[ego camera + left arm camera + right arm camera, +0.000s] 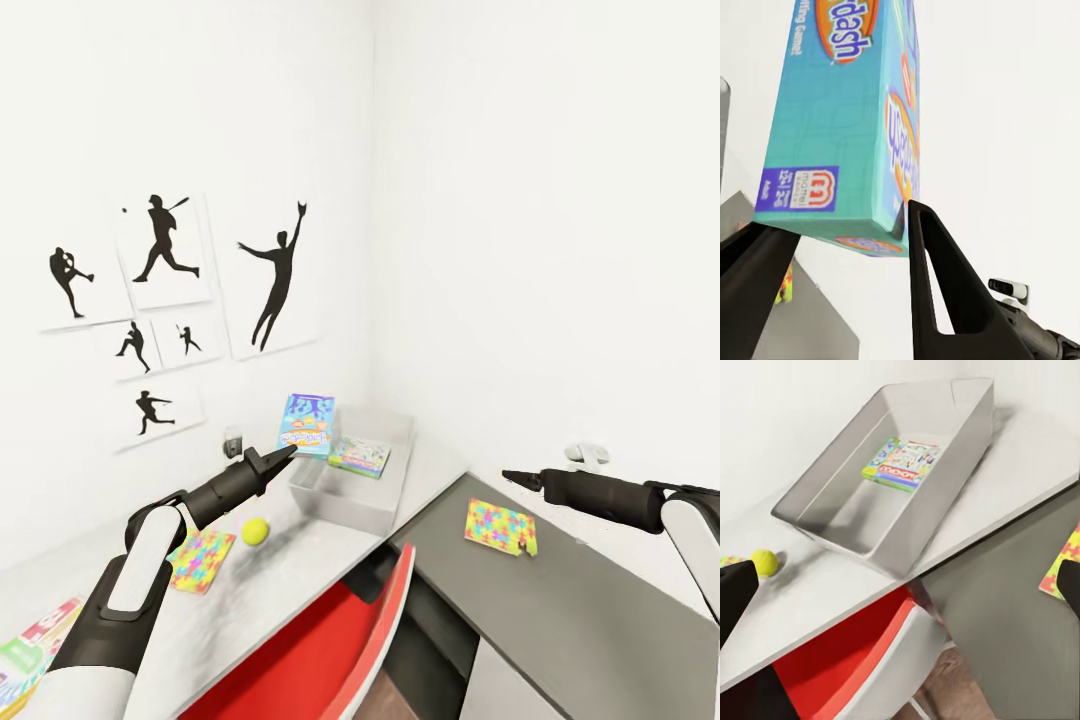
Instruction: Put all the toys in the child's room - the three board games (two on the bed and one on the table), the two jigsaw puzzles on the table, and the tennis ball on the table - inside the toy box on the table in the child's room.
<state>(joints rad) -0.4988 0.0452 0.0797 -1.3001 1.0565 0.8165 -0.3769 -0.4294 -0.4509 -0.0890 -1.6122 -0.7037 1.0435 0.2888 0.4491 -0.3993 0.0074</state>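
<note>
Blue board game box (306, 423), upright and slightly tilted, clamped between the fingers of the left gripper (284, 456) above the near end of the grey toy box (330, 500); lower corner of the box pinched between the two dark fingers (945, 285) in the left wrist view. Second board game (359, 456) lying flat on the toy box floor, also seen from the right wrist camera (902, 463). Tennis ball (255, 530) on the white table (250, 600), just beside the toy box. Jigsaw puzzle (200, 560) flat on the same table, near the ball. Second jigsaw puzzle (500, 527) on the dark grey desk (580, 610). Right gripper (515, 477) hovering over that desk with nothing held, fingers spread at the frame edges in the right wrist view. Red chair (320, 650) tucked between table and desk. Baseball silhouette prints (170, 300) on the wall.
</note>
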